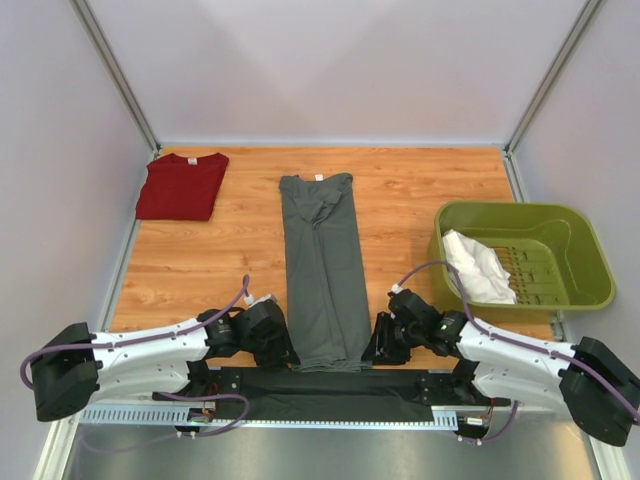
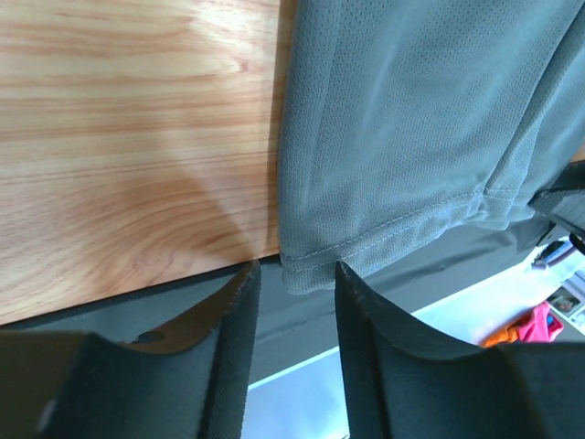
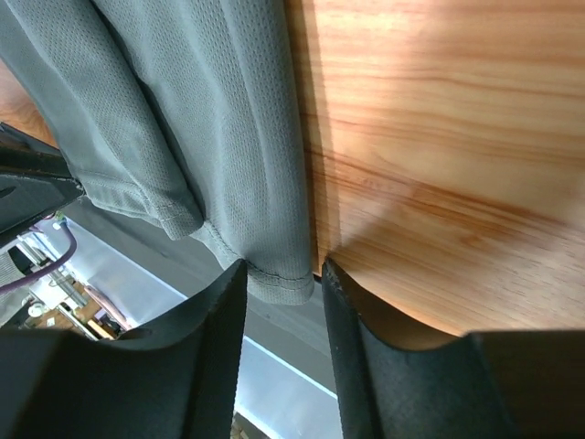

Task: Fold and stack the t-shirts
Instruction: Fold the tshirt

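**A:** Grey t-shirt (image 1: 322,270), item one. Location?

**B:** Centre of the table (image 1: 420,200), folded lengthwise into a long strip. Collar at the far end, hem (image 2: 366,251) at the near edge, its corners just over the lip. Item two is the red t-shirt (image 1: 182,187), folded in the far-left corner, well apart.

**A:** Grippers?

**B:** Left gripper (image 2: 295,270): jaws apart, astride the hem's left corner, nothing pinched. Right gripper (image 3: 283,270): likewise parted at the right corner, one finger touching the cloth.

**A:** Hazards, as judged?

**B:**
- Only the tip of each corner sits between the fingers, so a shallow bite may slip off on lifting.
- The strip is several layers thick. A pinch that takes only the top layer would let the lengthwise fold fall open.
- If one side catches and the other misses, the strip drags askew.
- The fingertips sit at the table's lip, where a low approach may jam against the wood.

**A:** Other items?

**B:** Olive basket (image 1: 590,270) on the right, holding a white cloth (image 1: 475,265). It is clear of the fold path.
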